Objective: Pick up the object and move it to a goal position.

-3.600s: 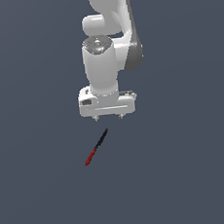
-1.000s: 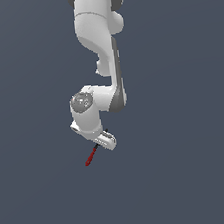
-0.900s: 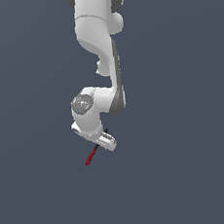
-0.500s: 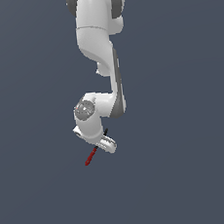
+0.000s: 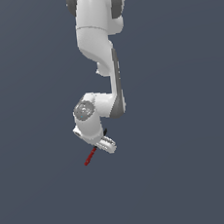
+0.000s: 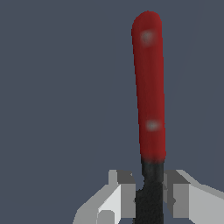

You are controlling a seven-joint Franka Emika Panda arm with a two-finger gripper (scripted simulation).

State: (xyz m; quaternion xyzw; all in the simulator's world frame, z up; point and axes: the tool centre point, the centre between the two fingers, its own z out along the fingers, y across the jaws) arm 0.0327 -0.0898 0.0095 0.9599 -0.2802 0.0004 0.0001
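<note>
The object is a small knife with a red handle (image 5: 90, 157) and a black blade, lying on the dark floor. In the exterior view my gripper (image 5: 101, 145) is down low over its middle; the handle sticks out toward the exterior view's left and the black tip (image 5: 105, 131) shows on the other side. In the wrist view the red handle (image 6: 149, 87) points away from my gripper (image 6: 148, 194). The two grey fingers (image 6: 124, 192) stand close against either side of the black blade (image 6: 151, 183), closed on it.
Plain dark grey floor (image 5: 189, 174) all around. My white arm (image 5: 100, 46) rises above the gripper. No other objects and no goal marker show.
Over the last second the arm has sunk a little lower onto the knife. The knife lies where it was.
</note>
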